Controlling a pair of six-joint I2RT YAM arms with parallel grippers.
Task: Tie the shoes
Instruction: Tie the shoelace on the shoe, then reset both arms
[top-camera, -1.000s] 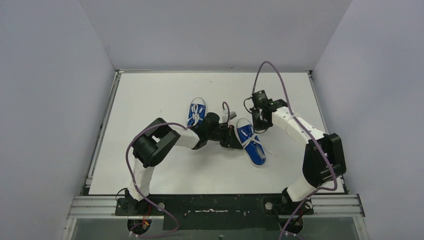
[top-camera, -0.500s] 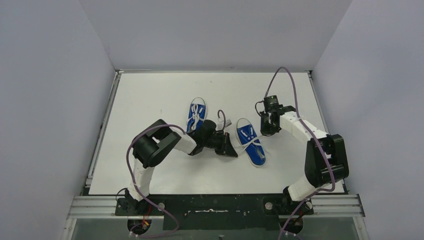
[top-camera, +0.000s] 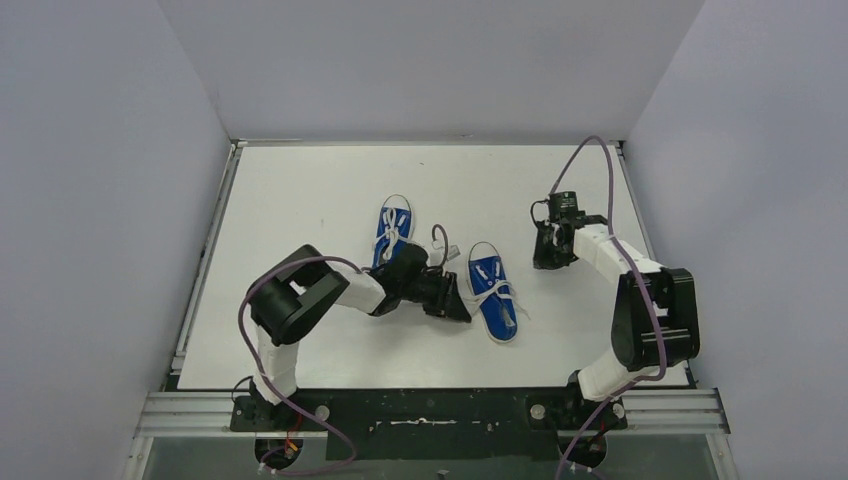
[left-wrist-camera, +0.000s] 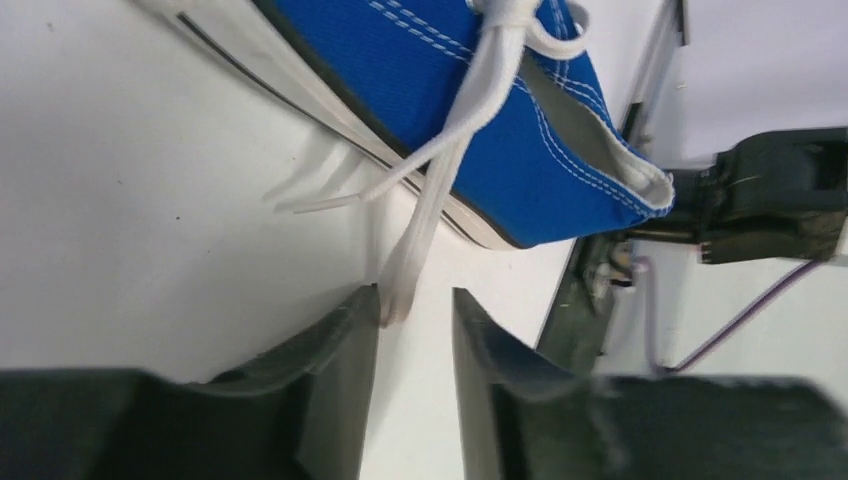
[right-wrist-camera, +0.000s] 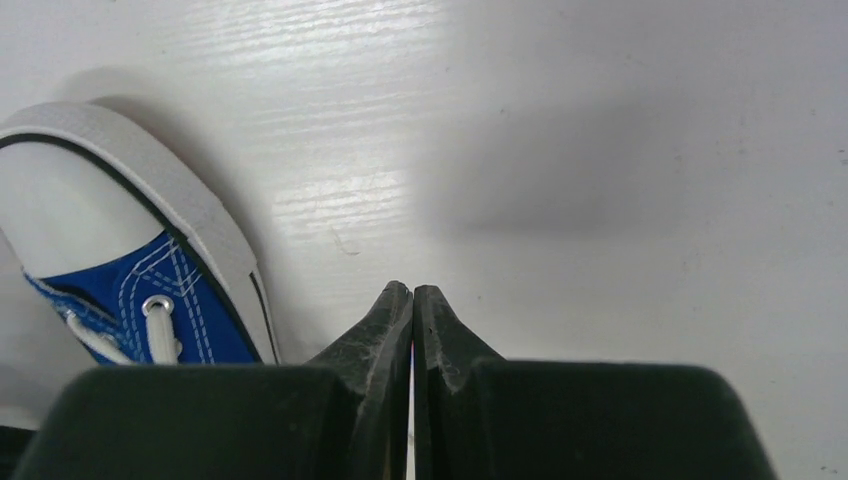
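A white bench (top-camera: 300, 190) sits boxed in by plain, pale grey-lilac panels: a left wall (top-camera: 100, 200), a back wall (top-camera: 430, 60) and a right wall (top-camera: 760, 200). An aluminium rail (top-camera: 200, 412) lines its near edge, and a side rail (top-camera: 207, 250) runs along its left edge. The light is even and the shadows are soft.

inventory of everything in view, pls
far shoe: one, blue, white laces, mid-table beside the left arm.
near shoe: one, blue, white sole, just right of the left gripper.
laces: two loose ends, white, trailing from the near shoe.
table: one, white.
cables: two, purple, one per arm.
left gripper: black, fingers slightly apart, lace end at its tips.
right gripper: black, shut, empty, by the near shoe's toe.
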